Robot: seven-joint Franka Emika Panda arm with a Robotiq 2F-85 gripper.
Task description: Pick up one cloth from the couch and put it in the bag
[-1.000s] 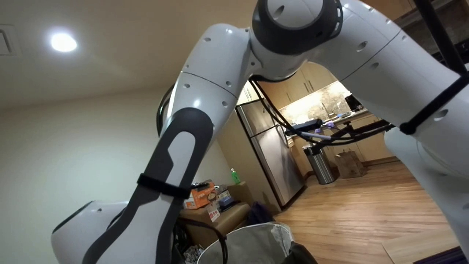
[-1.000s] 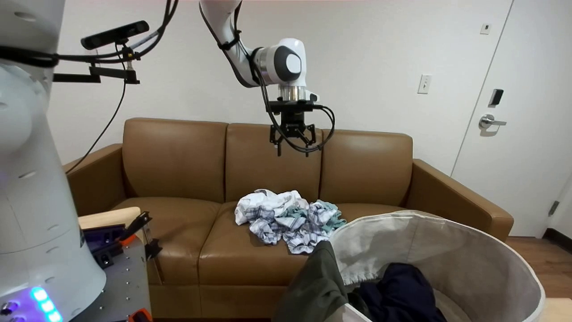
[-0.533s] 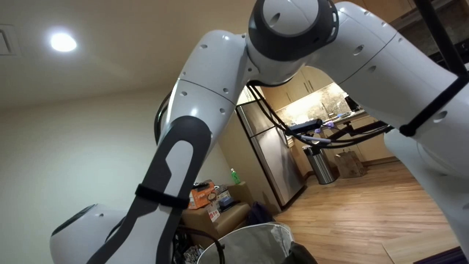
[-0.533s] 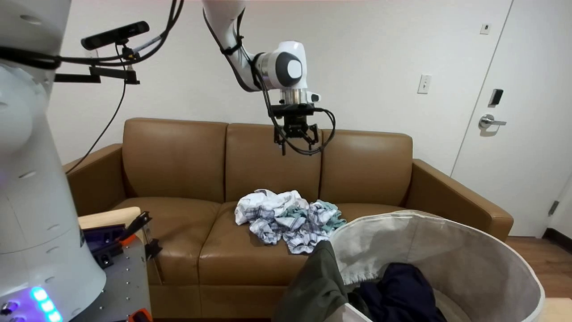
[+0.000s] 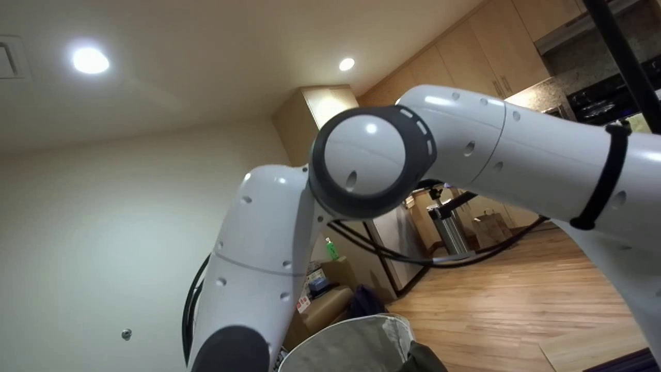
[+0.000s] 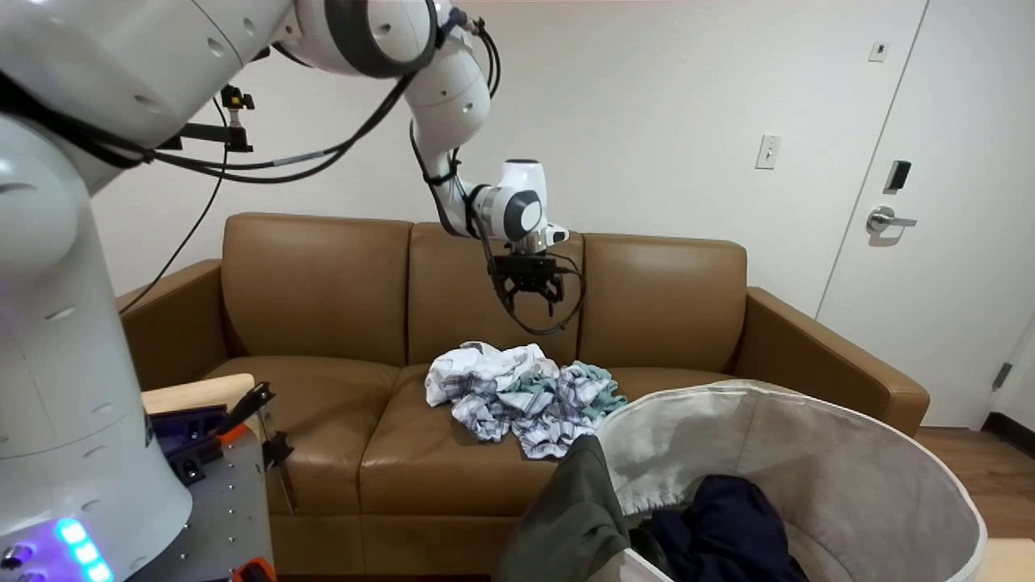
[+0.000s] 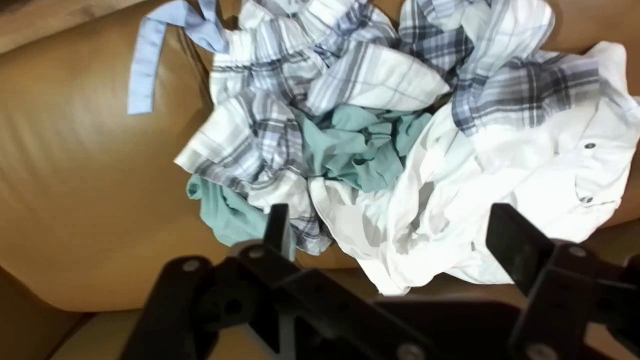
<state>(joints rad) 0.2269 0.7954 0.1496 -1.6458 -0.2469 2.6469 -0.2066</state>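
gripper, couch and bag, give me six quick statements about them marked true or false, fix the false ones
1. The gripper hangs open above the pile of cloths. True.
2. It is gripping something. False: it holds nothing.
3. Plaid cloth and white cloth lie together on the couch. True.
4. The pile lies on top of the backrest. False: it lies on the seat.
5. Dark green cloth hangs over the rim of the bag. True.
6. The bag is empty. False: dark blue cloth lies inside.
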